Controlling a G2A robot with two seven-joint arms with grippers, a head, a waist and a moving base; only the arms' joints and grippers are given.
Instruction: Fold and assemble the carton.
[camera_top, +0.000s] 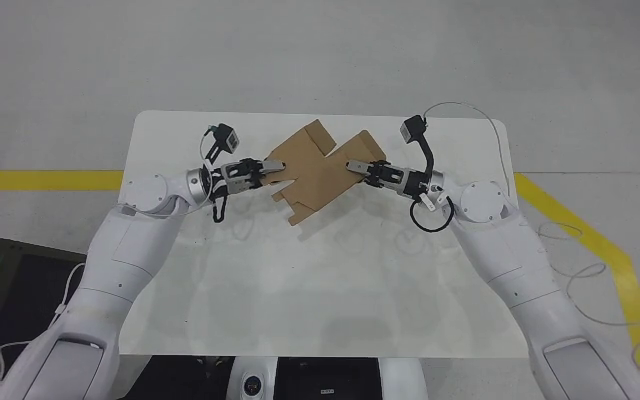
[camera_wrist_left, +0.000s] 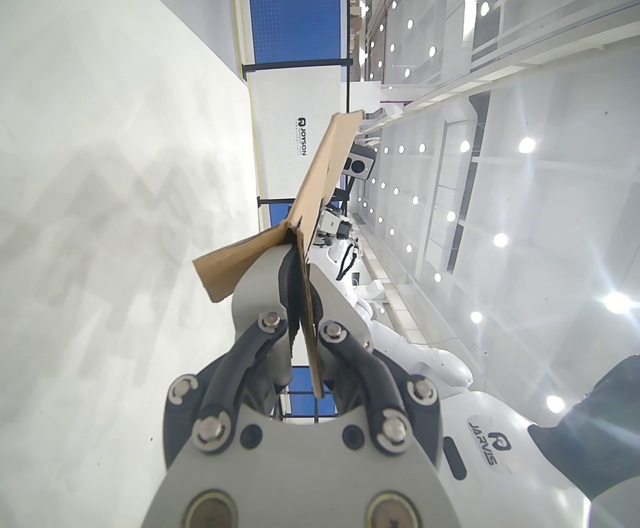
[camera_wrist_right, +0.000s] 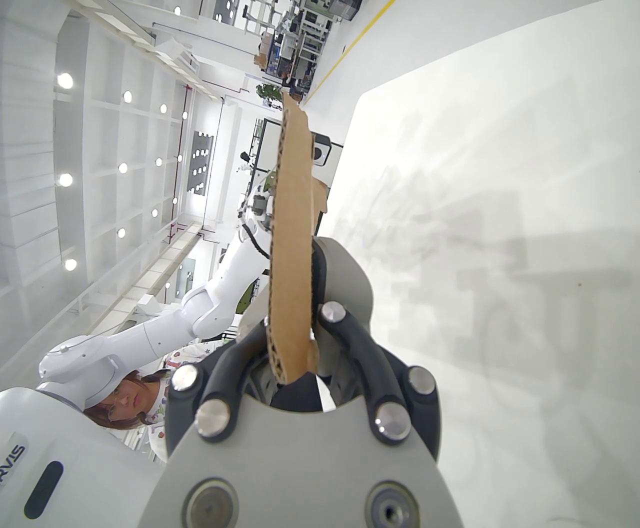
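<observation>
Top view: both grippers clamped on the carton

I see the brown carton stretched between my two grippers, still a mostly flat sheet with its flaps sticking out at the corners. My left gripper has closed on the carton's edge from one side, and my right gripper has closed on the opposite edge, so the two point toward each other with the cardboard between them.

From the left wrist, the fingers pinch the sheet edge-on, and just beyond the fingertips one flap bends away toward the tabletop.

From the right wrist, the cardboard runs straight out from between the tightly closed fingers, with the white tabletop off to one side and apart from it.
</observation>
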